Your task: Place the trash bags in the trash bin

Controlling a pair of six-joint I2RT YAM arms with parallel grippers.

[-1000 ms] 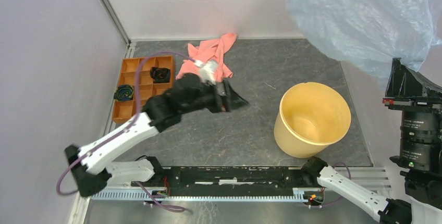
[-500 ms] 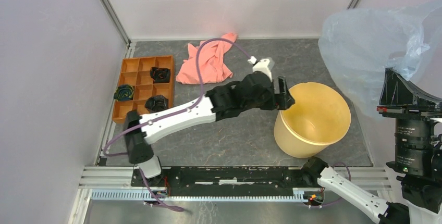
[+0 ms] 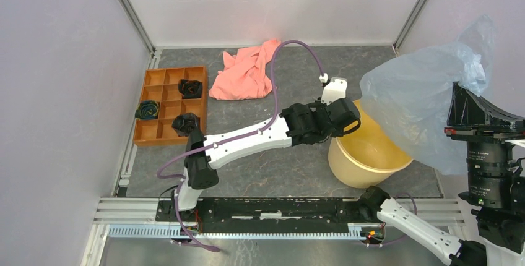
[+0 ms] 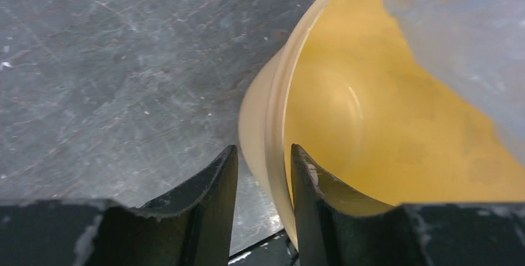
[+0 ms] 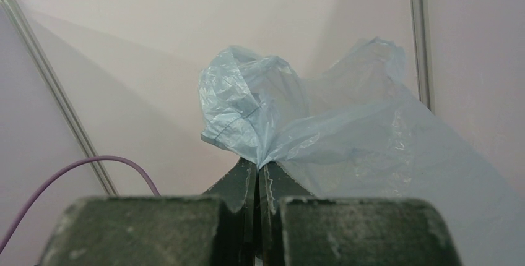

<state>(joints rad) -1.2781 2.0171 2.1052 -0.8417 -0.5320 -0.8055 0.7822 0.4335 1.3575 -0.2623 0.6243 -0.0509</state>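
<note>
The trash bin point(image 3: 365, 154), a cream round bucket, stands on the right of the table. My left gripper point(image 3: 351, 119) reaches over its left rim. In the left wrist view the jaws point(image 4: 264, 148) straddle the bin's wall point(image 4: 272, 111), one finger outside and one inside, closing on the rim. The trash bag point(image 3: 415, 105), thin bluish film, hangs spread above the bin's right side and covers part of the opening. My right gripper point(image 5: 258, 164) is shut on a gathered pinch of the bag point(image 5: 347, 124), high up at the right.
An orange compartment tray point(image 3: 162, 131) with dark bundles sits at the left. A salmon-pink cloth point(image 3: 244, 74) lies at the back middle. The left arm's purple cable point(image 3: 291, 46) arcs over the table. Walls close in on the left, back and right.
The left arm swung right from near the pink cloth to the bin, and its jaws are closing on the rim. The bag came down and left, over the bin.
</note>
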